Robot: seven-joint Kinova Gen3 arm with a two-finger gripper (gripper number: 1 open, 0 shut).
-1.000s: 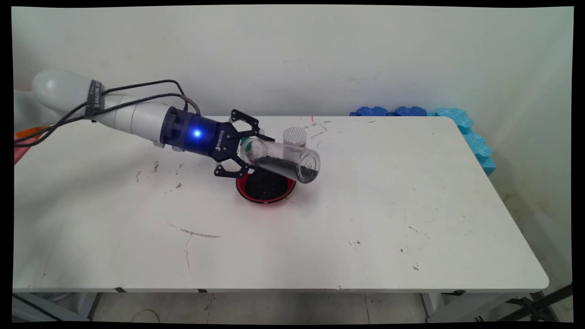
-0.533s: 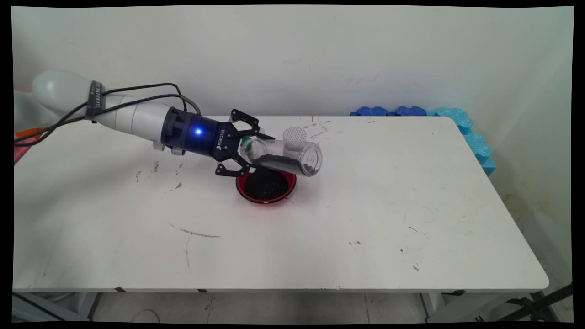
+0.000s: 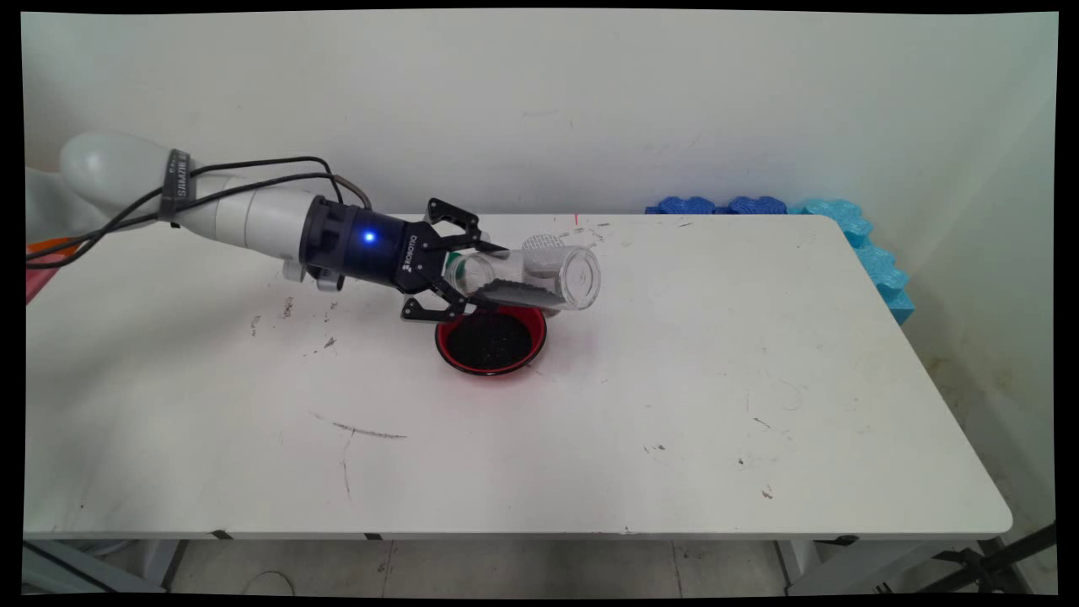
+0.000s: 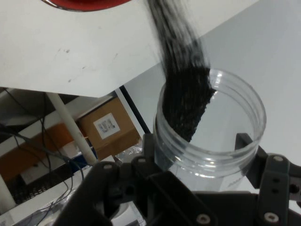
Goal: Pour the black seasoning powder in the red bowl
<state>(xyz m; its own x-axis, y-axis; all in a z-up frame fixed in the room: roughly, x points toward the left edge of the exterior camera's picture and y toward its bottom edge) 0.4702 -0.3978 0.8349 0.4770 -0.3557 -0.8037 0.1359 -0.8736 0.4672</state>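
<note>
Claw holding a tilted jar of dark grains above a red bowl

Main view: the black two-finger claw is clamped on a clear plastic cylindrical jar, held nearly level above the white surface. Black granules lie along the jar's lower wall. A shallow red bowl of dark grains sits at 6 o'clock from the jar, and a silver perforated-top container at 12 o'clock is partly hidden behind it.

Hand view: the claw grips the jar by its rim. The granules blur into a streak, and the bowl is cut off at 11 o'clock.
</note>
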